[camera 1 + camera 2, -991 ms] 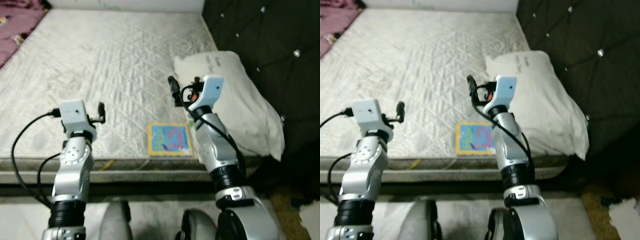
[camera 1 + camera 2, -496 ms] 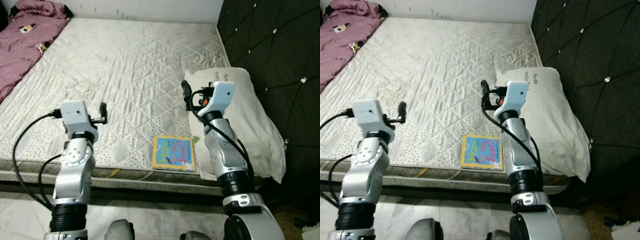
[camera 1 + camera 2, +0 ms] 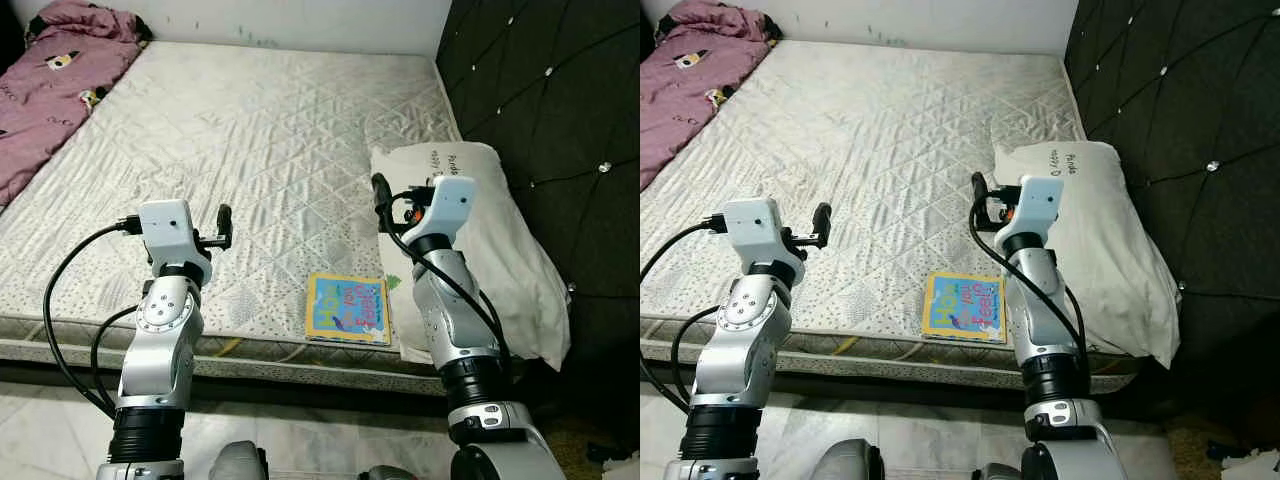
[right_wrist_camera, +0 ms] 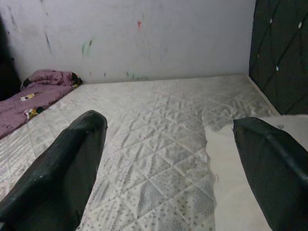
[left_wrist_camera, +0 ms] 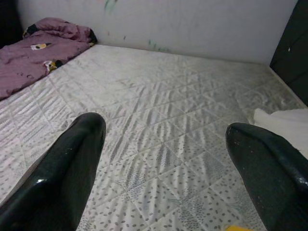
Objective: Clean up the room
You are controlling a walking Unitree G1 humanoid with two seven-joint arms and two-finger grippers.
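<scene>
Left eye view: book (image 3: 347, 309) at mattress (image 3: 250, 140) edge, below right hand (image 3: 382, 190), both hands wide, empty.

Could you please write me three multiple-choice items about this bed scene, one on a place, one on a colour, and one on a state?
1. Where does the book lie?
A. near the mattress's front edge
B. on the pillow
C. on the floor

2. What colour is the blanket?
A. green
B. purple-pink
C. yellow

3. How is the left claw?
A. shut on the book
B. open, holding nothing
C. shut on the pillow

Key: 1 A, it rests on the mattress beside the pillow; 2 B, purple-pink folds; 3 B, fingers spread over bare mattress.
</scene>
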